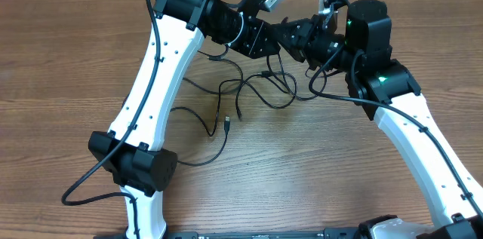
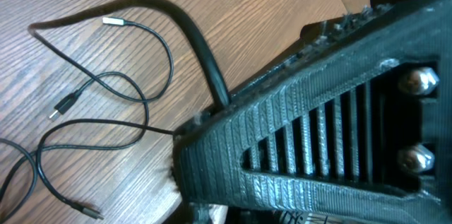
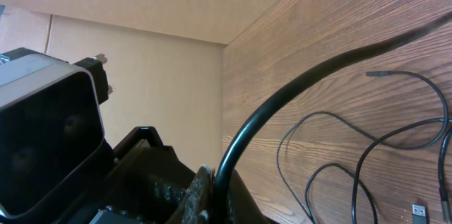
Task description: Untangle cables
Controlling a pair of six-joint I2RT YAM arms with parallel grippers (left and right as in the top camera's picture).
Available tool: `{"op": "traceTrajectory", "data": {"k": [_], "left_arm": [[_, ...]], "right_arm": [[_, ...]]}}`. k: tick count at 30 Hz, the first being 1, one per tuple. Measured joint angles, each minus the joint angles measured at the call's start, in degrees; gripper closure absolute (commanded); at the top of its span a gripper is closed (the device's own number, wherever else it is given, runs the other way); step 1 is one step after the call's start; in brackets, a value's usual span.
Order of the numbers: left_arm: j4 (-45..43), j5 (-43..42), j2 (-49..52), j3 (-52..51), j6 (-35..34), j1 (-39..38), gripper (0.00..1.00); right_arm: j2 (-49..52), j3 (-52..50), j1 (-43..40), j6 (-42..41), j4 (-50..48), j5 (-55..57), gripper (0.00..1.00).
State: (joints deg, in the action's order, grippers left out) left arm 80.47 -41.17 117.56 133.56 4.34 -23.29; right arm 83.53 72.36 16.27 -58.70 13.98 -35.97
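Note:
Thin black cables (image 1: pixel 249 92) lie in loose, crossing loops on the wooden table below both grippers, one plug end (image 1: pixel 228 124) pointing toward the front. My left gripper (image 1: pixel 268 39) and right gripper (image 1: pixel 296 34) meet tip to tip above the far middle. In the right wrist view, my right gripper (image 3: pixel 226 189) is shut on a black cable (image 3: pixel 296 90) that arcs away over the table. The same cable (image 2: pixel 191 33) shows in the left wrist view, running in behind the right gripper's ribbed body (image 2: pixel 318 132), which hides my left jaws. Silver-tipped plugs (image 2: pixel 113 21) lie on the wood.
The wooden table (image 1: pixel 68 58) extends wide to the left and front. A beige wall (image 3: pixel 155 83) borders its far edge. The left arm's camera housing (image 3: pixel 42 132) sits close beside the right gripper. Thicker arm wires (image 1: pixel 83 182) hang by the left arm's base.

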Motion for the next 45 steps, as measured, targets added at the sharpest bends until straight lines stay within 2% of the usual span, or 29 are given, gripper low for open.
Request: {"op": "traceTrajectory", "data": {"k": [2, 4, 5, 6, 7, 9, 10, 16, 20, 25, 28, 30, 32, 35, 39, 45], "left_arm": [[-0.1, -0.2, 0.0, 0.0, 0.0, -0.2, 0.96], [-0.5, -0.2, 0.0, 0.0, -0.4, -0.3, 0.96], [-0.9, -0.2, 0.0, 0.0, -0.9, -0.3, 0.96], [-1.2, -0.2, 0.0, 0.0, -1.2, -0.3, 0.96], [-1.8, -0.2, 0.0, 0.0, -1.5, -0.3, 0.96], [-2.2, -0.2, 0.0, 0.2, -1.9, -0.3, 0.96], [-2.2, -0.1, 0.0, 0.6, -2.1, -0.4, 0.96], [-4.1, 0.7, 0.5, 8.4, -4.7, -0.4, 0.96], [-9.6, 0.7, 0.6, 16.0, -8.2, -0.3, 0.96], [-18.6, 0.0, 0.5, 22.2, -14.9, -0.4, 0.96], [-26.4, -1.1, 0.5, 23.0, -19.8, -0.4, 0.96], [-34.6, -1.7, 0.5, 23.0, -25.4, -0.4, 0.96], [-42.6, -1.0, 0.5, 23.1, -30.7, -0.3, 0.96], [-47.6, 1.6, 0.5, 23.2, -36.0, 0.2, 0.96], [-48.1, 5.3, 0.5, 23.2, -39.4, 2.4, 0.96], [-45.3, 12.7, 0.5, 23.2, -40.0, 9.5, 0.96]], "right_arm": [[0.0, 0.0, 0.0, 0.0, 0.0, 0.2, 0.95], [0.0, 0.0, 0.0, 0.0, 0.0, 0.3, 0.82], [0.0, 0.0, 0.0, 0.3, 0.0, 0.6, 0.67], [0.0, 0.0, -0.1, 1.2, 0.4, 1.0, 0.43], [0.0, 0.0, -0.3, 1.6, 1.2, 1.7, 0.22], [0.0, 0.0, -0.8, 2.6, 3.5, 2.8, 0.02], [0.0, 0.0, -1.3, 3.2, 5.2, 3.5, 0.00], [-0.1, 0.3, -6.4, 8.0, 10.1, 3.9, 0.00], [-0.1, 0.3, -17.4, 10.4, 18.2, 5.1, 0.00], [-0.1, 0.3, -29.3, 11.3, 28.4, 9.9, 0.00], [-0.1, 0.3, -33.5, 11.5, 31.8, 14.2, 0.00], [-0.1, 0.3, -36.2, 11.8, 33.2, 17.7, 0.00], [-0.1, 0.3, -37.8, 11.8, 33.5, 20.2, 0.00], [-0.1, 0.3, -38.0, 11.9, 33.6, 21.4, 0.00], [-0.1, 0.3, -38.0, 12.0, 33.6, 21.9, 0.00], [-0.1, 0.3, -38.0, 12.0, 33.6, 22.1, 0.00]]}}
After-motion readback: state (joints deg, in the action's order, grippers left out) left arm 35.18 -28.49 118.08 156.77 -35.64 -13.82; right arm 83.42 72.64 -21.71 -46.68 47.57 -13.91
